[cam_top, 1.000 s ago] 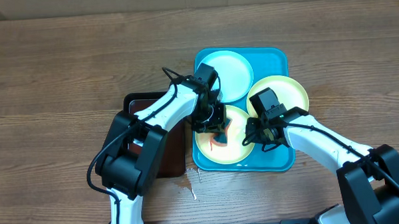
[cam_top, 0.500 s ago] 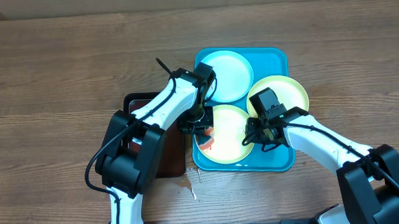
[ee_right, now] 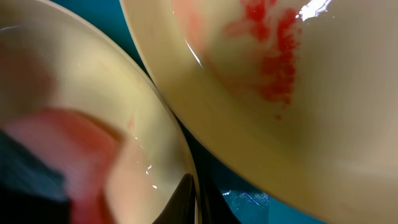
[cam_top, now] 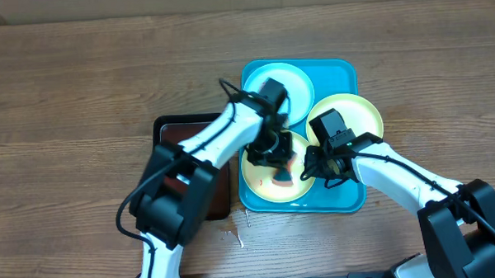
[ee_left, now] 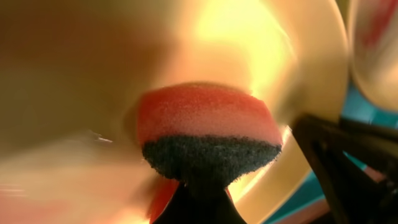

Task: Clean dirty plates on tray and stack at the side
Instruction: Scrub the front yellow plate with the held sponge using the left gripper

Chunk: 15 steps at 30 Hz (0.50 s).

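On the turquoise tray (cam_top: 346,200) lie three plates. The front yellow-green plate (cam_top: 262,188) has my left gripper (cam_top: 279,161) over it, shut on a pink sponge with a dark scouring side (ee_left: 208,134) that presses on the plate's inside (ee_left: 74,93). My right gripper (cam_top: 313,166) is shut on this plate's right rim (ee_right: 180,162), one finger on each side of it. A second yellow-green plate (cam_top: 358,110) at the right carries red streaks (ee_right: 273,56). The white plate (cam_top: 295,84) lies at the back of the tray.
A black tray with a dark red-brown inside (cam_top: 171,129) sits left of the turquoise tray, largely under my left arm. A small wet smear (cam_top: 234,230) marks the wooden table (cam_top: 64,96) in front of it.
My left gripper swept the sponge to the front plate's left edge, then back right to its middle. The right gripper has stayed on the rim.
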### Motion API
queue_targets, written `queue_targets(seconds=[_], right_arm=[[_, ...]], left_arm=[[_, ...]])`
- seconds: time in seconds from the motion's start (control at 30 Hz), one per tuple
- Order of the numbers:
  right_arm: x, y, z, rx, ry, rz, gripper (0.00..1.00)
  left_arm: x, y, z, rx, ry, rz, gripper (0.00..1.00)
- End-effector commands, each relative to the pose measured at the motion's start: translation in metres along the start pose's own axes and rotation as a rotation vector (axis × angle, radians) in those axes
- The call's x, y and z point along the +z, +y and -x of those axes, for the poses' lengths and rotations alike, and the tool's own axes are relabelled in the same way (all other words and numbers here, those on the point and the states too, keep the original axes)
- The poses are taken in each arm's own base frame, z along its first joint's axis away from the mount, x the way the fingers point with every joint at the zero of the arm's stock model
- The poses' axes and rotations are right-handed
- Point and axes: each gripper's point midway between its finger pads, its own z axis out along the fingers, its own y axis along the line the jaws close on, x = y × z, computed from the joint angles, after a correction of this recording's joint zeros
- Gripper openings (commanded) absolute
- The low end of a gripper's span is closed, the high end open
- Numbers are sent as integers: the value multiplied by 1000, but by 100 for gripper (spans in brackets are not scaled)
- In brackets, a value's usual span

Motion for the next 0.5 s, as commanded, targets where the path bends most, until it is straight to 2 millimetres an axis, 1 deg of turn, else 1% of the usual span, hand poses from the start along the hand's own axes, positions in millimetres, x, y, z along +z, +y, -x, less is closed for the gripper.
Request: queue_targets(seconds=[0.0,0.13,0.23,0.4,0.47], right_arm=[[6,-17,-2,10,-1,-81,4],[6,-18,-3,10,3,-84,4],[6,-18,-4,10,4,-84,4],[6,-18,-4,10,4,-84,4],[6,-18,-4,10,4,-84,4]], left_arm=[[6,-3,-6,-36,16,37,4],[1,25,-11,-111,14,173,4],[-7,52,-13,-145,5,296,4],[-22,88,-7,-157,-45,478,4],[-30,102,-1,-146,-90,570,4]])
